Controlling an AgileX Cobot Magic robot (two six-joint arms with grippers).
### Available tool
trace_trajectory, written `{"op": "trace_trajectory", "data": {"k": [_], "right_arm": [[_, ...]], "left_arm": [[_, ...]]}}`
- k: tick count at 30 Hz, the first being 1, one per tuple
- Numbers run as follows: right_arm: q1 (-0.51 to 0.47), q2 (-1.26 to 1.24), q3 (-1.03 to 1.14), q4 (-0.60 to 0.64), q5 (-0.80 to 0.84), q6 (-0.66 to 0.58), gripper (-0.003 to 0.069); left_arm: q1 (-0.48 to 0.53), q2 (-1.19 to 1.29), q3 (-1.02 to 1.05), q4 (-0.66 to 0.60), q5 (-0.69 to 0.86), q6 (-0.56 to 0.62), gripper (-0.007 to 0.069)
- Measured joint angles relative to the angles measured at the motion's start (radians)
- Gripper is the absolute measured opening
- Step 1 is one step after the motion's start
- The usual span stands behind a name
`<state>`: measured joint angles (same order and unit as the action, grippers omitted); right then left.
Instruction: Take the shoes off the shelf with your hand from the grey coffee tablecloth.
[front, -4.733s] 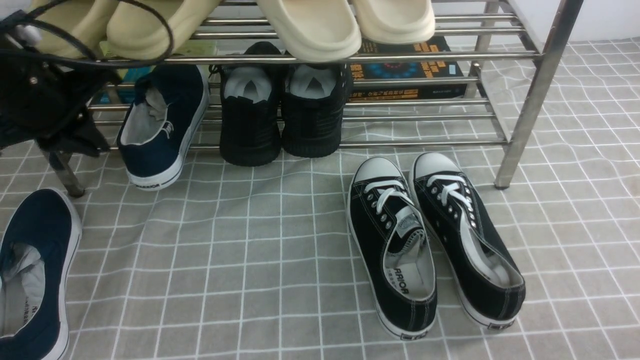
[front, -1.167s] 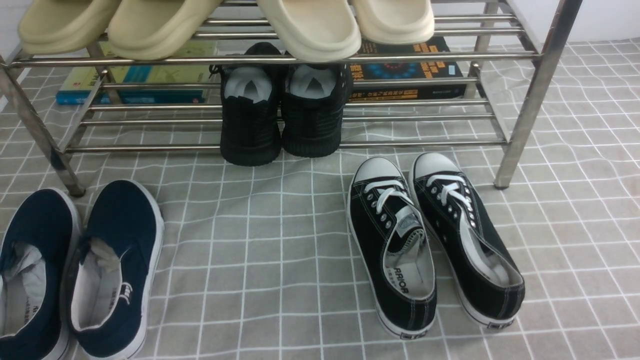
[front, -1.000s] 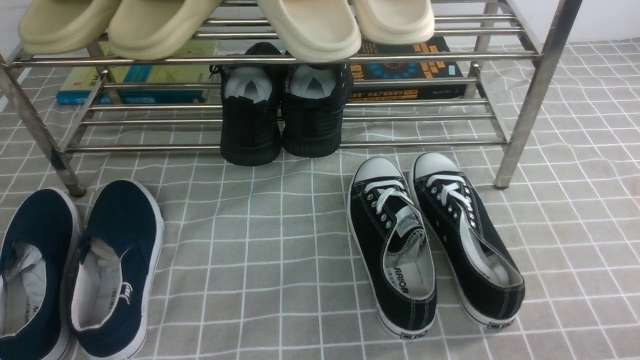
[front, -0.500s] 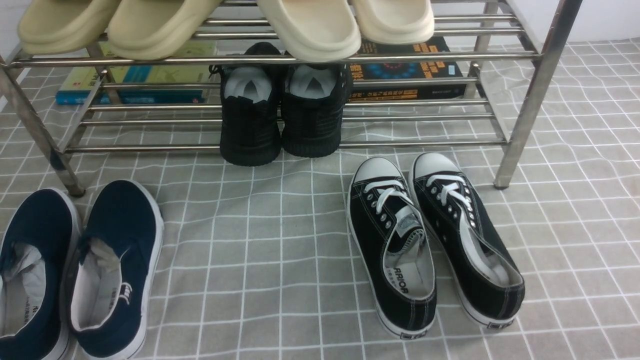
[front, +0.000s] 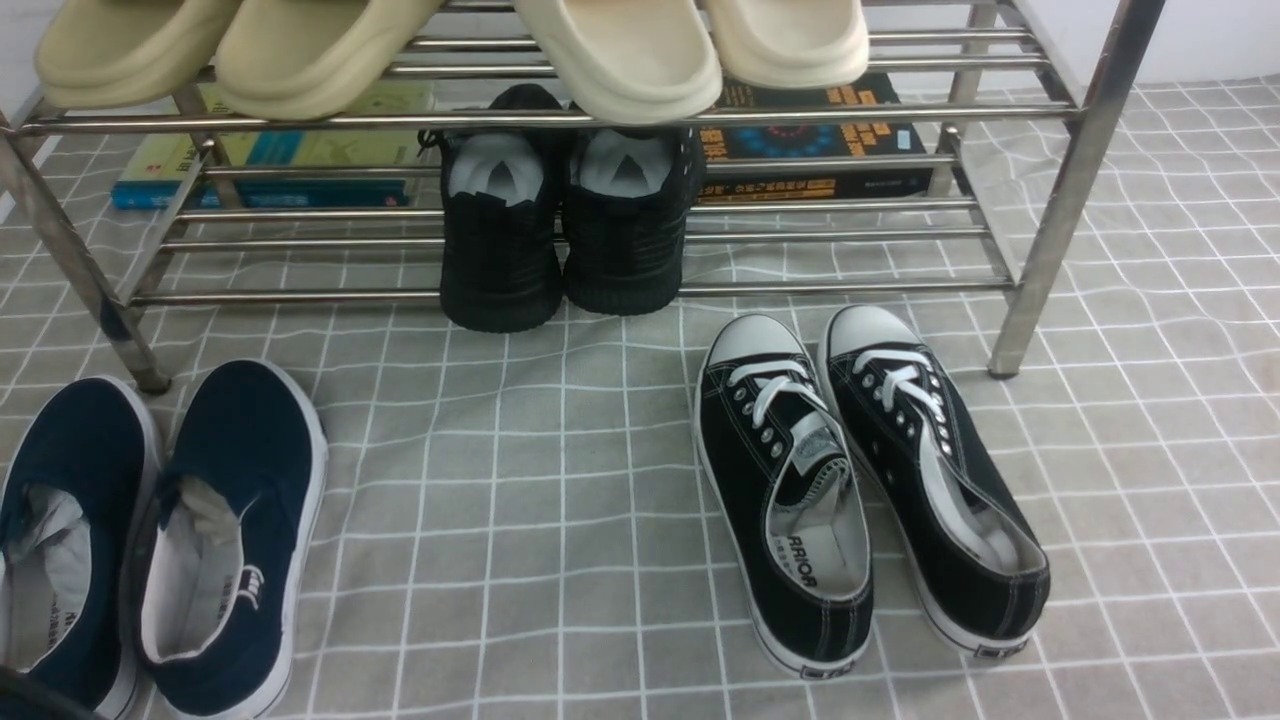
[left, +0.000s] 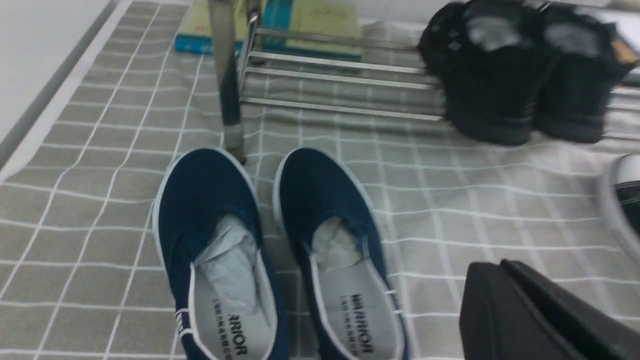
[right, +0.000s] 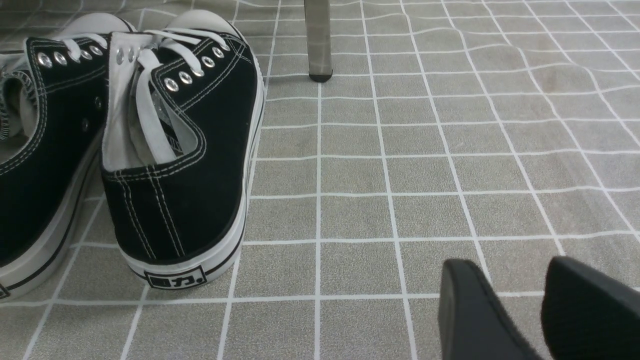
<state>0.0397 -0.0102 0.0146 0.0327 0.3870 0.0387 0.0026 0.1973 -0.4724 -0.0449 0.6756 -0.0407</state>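
The navy canvas slip-on sneakers (left: 320, 185) lie on the gridded grey cloth (front: 500, 480), ahead of the left gripper's closed jaws, toes toward the rack (front: 800, 291). The left gripper (left: 487, 267) is nearer than the right (right: 505, 265), its fingers closed. White rubber soles edge the uppers; pale linings show.

navy slip-on insoles (left: 357, 320): "WARRIOR" | black lace-up sneaker (right: 185, 150) heel label (right: 175, 278): "回力"
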Motion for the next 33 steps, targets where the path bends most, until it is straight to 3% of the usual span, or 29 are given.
{"op": "trace_trajectory", "data": {"k": [6, 14, 22, 33], "right_arm": [[0.0, 0.0, 0.0, 0.0, 0.0, 0.0, 0.0239], [0.0, 0.0, 0.0, 0.0, 0.0, 0.0, 0.0239], [0.0, 0.0, 0.0, 0.0, 0.0, 0.0, 0.0239], [0.0, 0.0, 0.0, 0.0, 0.0, 0.0, 0.0239]], "left_arm": [[0.0, -0.117, 0.284, 0.023, -0.188, -0.031, 0.0031], [0.0, -0.209, 0.47, 0.071, -0.248, -0.125, 0.0038], [-0.083, -0.21, 0.493, 0.145, -0.29, -0.153, 0.0043], [-0.055, -0.21, 0.493, 0.162, -0.289, -0.154, 0.0054]]}}
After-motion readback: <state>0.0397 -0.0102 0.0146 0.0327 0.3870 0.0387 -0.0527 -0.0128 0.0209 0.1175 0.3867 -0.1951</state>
